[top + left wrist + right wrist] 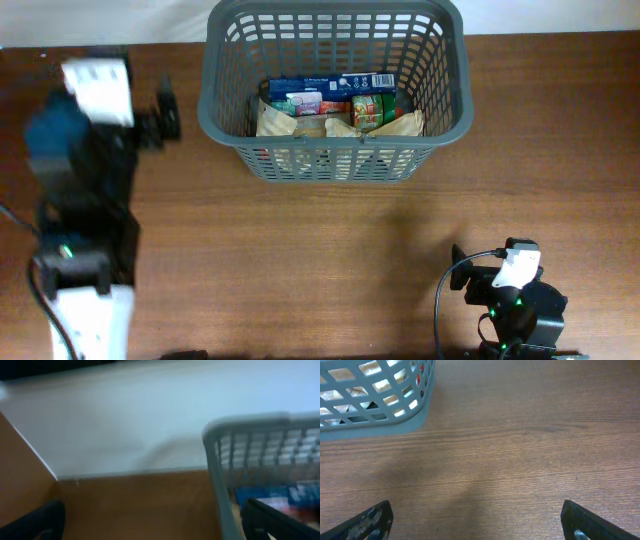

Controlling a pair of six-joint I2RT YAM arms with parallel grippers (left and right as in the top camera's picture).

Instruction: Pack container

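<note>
The container (333, 88) is a large grey lattice basket at the back middle of the table. It holds a blue box (330, 84), a green and red can (368, 108) and tan bags (290, 124). My left gripper (165, 113) hovers open just left of the basket with nothing between its fingers. The blurred left wrist view shows the basket's corner (222, 445) and my open left gripper (155, 531). My right gripper (457, 270) stands open over bare wood at the front right, well short of the basket. In the right wrist view, this gripper (480, 525) is empty and the basket's corner (380, 415) is at top left.
The wooden table (330, 260) stretches between the basket and both arms. A white wall (125, 420) rises behind the table's back edge. A black cable (440, 310) loops beside the right arm's base.
</note>
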